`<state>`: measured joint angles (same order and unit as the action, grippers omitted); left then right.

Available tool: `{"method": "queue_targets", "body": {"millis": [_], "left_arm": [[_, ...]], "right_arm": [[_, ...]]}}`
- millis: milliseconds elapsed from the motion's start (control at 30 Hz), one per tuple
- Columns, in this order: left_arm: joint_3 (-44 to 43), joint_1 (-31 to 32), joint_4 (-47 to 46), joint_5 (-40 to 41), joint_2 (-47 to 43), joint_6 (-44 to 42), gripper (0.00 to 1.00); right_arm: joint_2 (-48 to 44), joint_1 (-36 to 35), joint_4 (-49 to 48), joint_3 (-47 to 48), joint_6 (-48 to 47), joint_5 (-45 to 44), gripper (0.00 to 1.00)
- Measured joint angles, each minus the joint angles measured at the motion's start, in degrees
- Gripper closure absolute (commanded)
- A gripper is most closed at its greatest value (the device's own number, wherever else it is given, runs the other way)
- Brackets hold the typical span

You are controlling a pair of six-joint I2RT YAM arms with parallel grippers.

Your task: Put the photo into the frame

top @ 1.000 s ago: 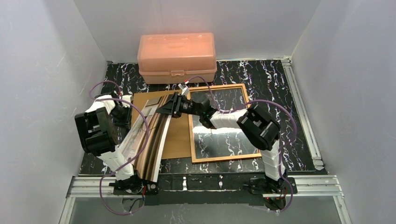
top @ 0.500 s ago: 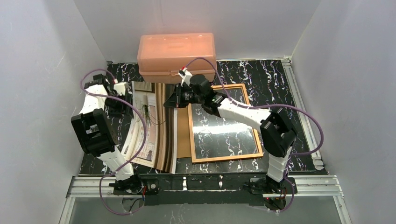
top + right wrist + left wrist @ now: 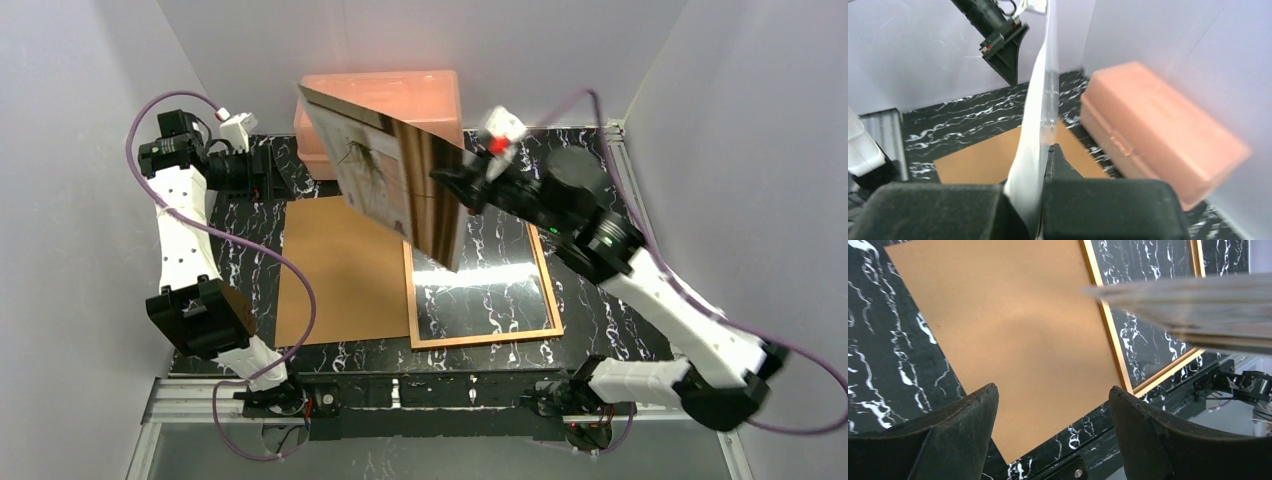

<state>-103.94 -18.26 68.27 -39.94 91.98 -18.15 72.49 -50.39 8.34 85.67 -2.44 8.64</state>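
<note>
My right gripper is shut on the right edge of the photo and holds it tilted in the air above the back of the table. In the right wrist view the photo shows edge-on with its white back, pinched at my right gripper. Flat on the table at the right lies the frame, its thin orange-brown border partly under the raised photo. My left gripper hangs open and empty at the back left, clear of the photo. From the left wrist I see my left gripper and the frame.
A brown backing board lies left of the frame, its right edge tucked against it. A pink plastic box stands at the back wall, half hidden by the photo. White walls close in on three sides.
My left gripper opened, let go of the photo and rose toward the back. My right gripper shut on the photo and lifted it off the board into the air.
</note>
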Motion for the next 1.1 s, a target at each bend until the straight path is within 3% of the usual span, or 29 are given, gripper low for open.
{"method": "queue_targets", "body": {"millis": [33, 100, 200, 567, 733, 867, 933, 1033, 1100], "left_arm": [[0.79, 0.2, 0.04, -0.24, -0.31, 0.28, 0.21], [2.47, 0.72, 0.11, -0.42, -0.48, 0.83, 0.21], [4.63, 1.27, 0.11, -0.39, -0.48, 1.36, 0.21], [6.1, 3.02, -0.52, -0.35, -0.92, 2.23, 0.22], [6.88, 4.2, -0.68, -0.24, -1.22, 2.34, 0.22], [6.93, 4.96, -0.94, 0.02, -1.22, 2.36, 0.22], [6.93, 5.4, -0.96, 0.13, -1.22, 2.38, 0.22], [6.93, 5.97, -0.98, 0.35, -1.22, 2.4, 0.22], [6.93, 6.29, -0.98, 0.48, -1.22, 2.38, 0.22]], "right_arm": [[-4.02, 0.02, -1.49, -3.02, -2.58, 0.09, 0.99], [-10.82, 0.02, -3.43, -8.57, -7.32, 0.61, 0.87], [-15.67, 0.02, -3.65, -12.22, -11.74, 2.49, 0.91], [-12.74, -1.95, 8.2, -24.17, -22.1, 4.24, 0.92], [-12.74, -5.14, 10.95, -25.2, -23.32, 5.14, 0.86], [-11.89, -9.86, 11.32, -26.69, -22.38, 5.75, 0.67], [-10.84, -12.09, 11.54, -28.13, -21.09, 6.23, 0.38], [-9.07, -14.62, 12.87, -30.14, -18.8, 6.6, 0.06], [-8.33, -15.52, 13.97, -31.08, -16.65, 6.54, 0.01]]}}
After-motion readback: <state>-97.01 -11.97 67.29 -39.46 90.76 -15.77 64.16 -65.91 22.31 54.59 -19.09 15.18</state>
